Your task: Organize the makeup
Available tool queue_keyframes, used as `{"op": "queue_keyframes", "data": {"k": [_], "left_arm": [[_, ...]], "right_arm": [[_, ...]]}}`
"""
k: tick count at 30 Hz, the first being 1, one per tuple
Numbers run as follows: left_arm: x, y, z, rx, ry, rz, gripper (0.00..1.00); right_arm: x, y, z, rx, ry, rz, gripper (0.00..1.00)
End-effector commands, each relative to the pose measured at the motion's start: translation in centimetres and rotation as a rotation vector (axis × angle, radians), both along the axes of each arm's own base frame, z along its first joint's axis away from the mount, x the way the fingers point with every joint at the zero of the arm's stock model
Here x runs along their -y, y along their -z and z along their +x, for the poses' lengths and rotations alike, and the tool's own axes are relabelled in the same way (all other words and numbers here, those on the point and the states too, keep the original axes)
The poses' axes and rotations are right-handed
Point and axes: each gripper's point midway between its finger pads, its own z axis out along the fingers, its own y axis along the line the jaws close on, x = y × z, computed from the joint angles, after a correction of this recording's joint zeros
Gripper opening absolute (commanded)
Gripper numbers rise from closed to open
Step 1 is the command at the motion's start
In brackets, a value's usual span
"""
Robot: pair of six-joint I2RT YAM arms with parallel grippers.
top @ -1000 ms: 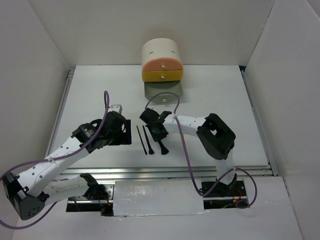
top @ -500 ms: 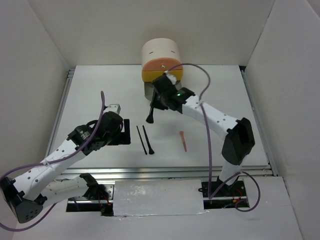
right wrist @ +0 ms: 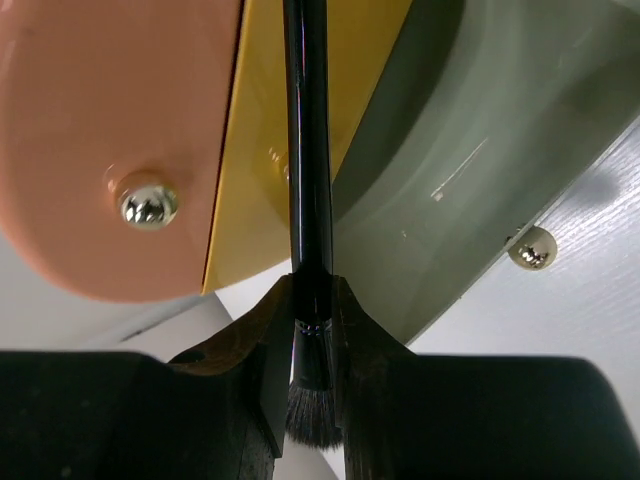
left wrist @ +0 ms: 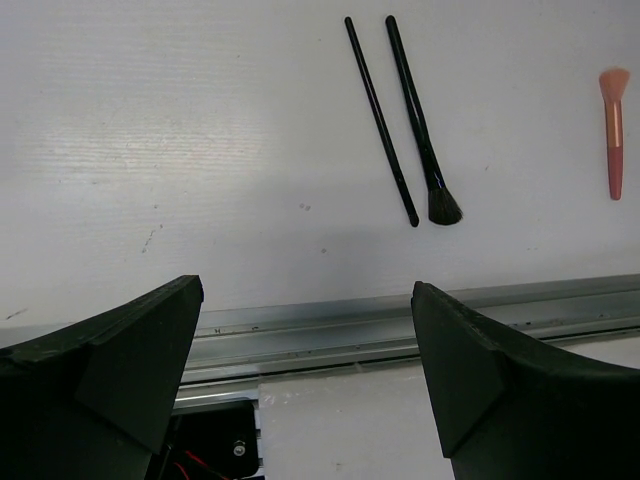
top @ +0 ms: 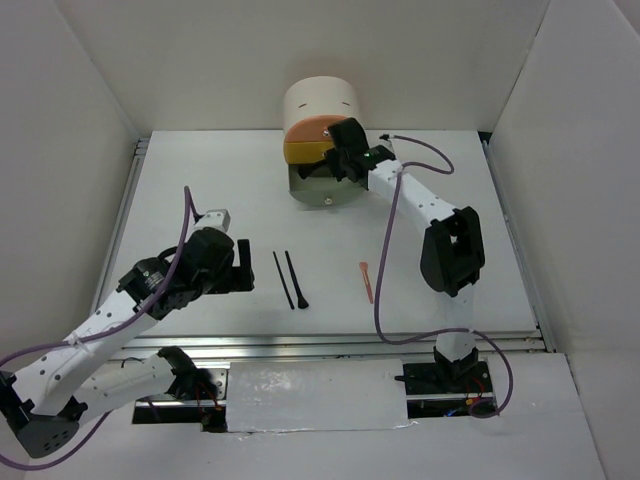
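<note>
My right gripper (top: 343, 158) is shut on the black flared-head brush (right wrist: 308, 150). It holds the brush just in front of the organizer's yellow drawer front (right wrist: 250, 200), above the pulled-out green drawer (top: 325, 186). The bristles stick out beyond the fingers (right wrist: 312, 300). Two thin black sticks (top: 290, 280) lie side by side on the table and also show in the left wrist view (left wrist: 381, 120). A salmon-pink stick (top: 367, 282) lies to their right; the left wrist view (left wrist: 613, 130) shows it too. My left gripper (top: 235, 275) is open and empty left of the sticks. The grey box and teal stick are out of view.
The cream cylindrical organizer (top: 320, 100) stands at the back centre, with its orange drawer front (right wrist: 110, 130) closed. White walls enclose the table on three sides. A metal rail (left wrist: 400, 320) runs along the table's near edge.
My right gripper picked up the black brush from the table's middle and carried it back to the organizer's drawers. The salmon-pink stick came into view. My left arm rose slightly.
</note>
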Motion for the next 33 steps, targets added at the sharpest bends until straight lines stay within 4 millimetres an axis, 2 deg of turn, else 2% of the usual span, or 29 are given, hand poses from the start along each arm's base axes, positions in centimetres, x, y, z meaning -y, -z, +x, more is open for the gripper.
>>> {"op": "queue_keyframes", "data": {"k": [1, 6, 8, 9, 10, 12, 13, 15, 17, 18, 20, 21, 22, 23, 24, 25, 26, 27, 28, 29, 30, 32, 33], "left_arm": [[-0.9, -0.4, -0.4, 0.018, -0.035, -0.009, 0.99], [-1.3, -0.1, -0.8, 0.009, -0.043, -0.006, 1.00], [-1.3, 0.0, -0.9, 0.004, -0.042, -0.004, 0.99], [-1.3, 0.1, -0.9, 0.005, -0.040, -0.005, 0.99], [-1.2, 0.1, -0.9, 0.004, -0.038, -0.004, 0.99], [-1.1, 0.2, -0.8, 0.001, -0.029, 0.000, 0.99], [-1.1, 0.2, -0.8, -0.001, -0.026, 0.002, 0.99], [-1.0, 0.3, -0.7, -0.003, -0.024, 0.006, 0.99], [-1.0, 0.4, -0.7, -0.002, -0.021, 0.007, 0.99], [-0.9, 0.4, -0.7, -0.004, -0.019, 0.008, 0.99], [-1.0, 0.4, -0.8, -0.005, -0.020, 0.010, 0.99], [-1.3, 0.4, -0.7, -0.002, -0.027, 0.018, 0.99], [-1.4, 0.4, -0.8, 0.003, -0.030, 0.016, 0.99], [-1.5, 0.4, -0.8, 0.004, -0.033, 0.016, 0.99], [-1.5, 0.6, -0.9, 0.002, -0.031, 0.015, 0.99], [-1.4, 0.6, -0.9, 0.005, -0.030, 0.009, 0.99], [-1.3, 0.4, -0.8, 0.011, -0.028, 0.004, 0.99], [-1.2, 0.3, -0.9, 0.007, -0.024, 0.000, 0.99], [-1.1, 0.4, -0.9, 0.006, -0.016, 0.002, 0.99], [-1.0, 0.4, -0.9, 0.005, -0.009, 0.002, 0.99], [-0.9, 0.4, -0.7, 0.009, -0.006, 0.000, 0.99], [-0.6, 0.6, -0.6, 0.001, 0.014, 0.007, 0.99], [-0.4, 0.7, -0.6, -0.001, 0.022, 0.009, 0.99]], "right_arm": [[1.8, -0.9, 1.0, -0.030, 0.158, 0.057, 0.00], [1.9, 1.9, 1.1, -0.083, 0.181, 0.078, 0.02], [1.7, 2.5, 1.1, -0.089, 0.169, 0.071, 0.23], [1.5, 2.1, 1.6, -0.063, 0.153, 0.077, 0.32], [1.0, 1.4, 1.8, -0.043, 0.121, 0.089, 0.49], [0.8, 0.6, 2.4, 0.002, 0.079, 0.078, 0.62], [0.8, 0.1, 2.6, 0.018, 0.060, 0.060, 0.71], [1.2, -0.4, 2.9, 0.027, 0.048, 0.049, 0.80], [1.1, -0.8, 2.7, 0.029, 0.002, 0.041, 0.82], [1.1, -2.1, 2.5, 0.051, -0.022, 0.038, 0.82], [1.5, -2.7, 1.7, 0.085, -0.139, -0.075, 0.82], [2.1, -4.2, 0.8, 0.112, -0.159, -0.117, 0.82], [3.1, -2.5, -0.2, 0.084, -0.208, -0.222, 0.82], [4.0, -1.9, -1.1, 0.065, -0.226, -0.282, 0.82], [4.9, -2.3, -2.1, 0.066, -0.249, -0.328, 0.82], [6.1, -0.2, -3.4, 0.011, -0.293, -0.420, 0.82], [7.2, 0.9, -4.7, -0.042, -0.306, -0.475, 0.82], [8.7, 0.9, -5.4, -0.060, -0.285, -0.530, 0.82], [10.0, 2.8, -6.6, -0.117, -0.304, -0.583, 0.82], [11.3, 3.5, -7.0, -0.146, -0.302, -0.605, 0.81], [11.7, 3.8, -7.7, -0.158, -0.320, -0.606, 0.77], [12.7, 5.8, -9.2, -0.222, -0.363, -0.635, 0.73], [12.2, 6.2, -9.9, -0.231, -0.406, -0.624, 0.71]]}}
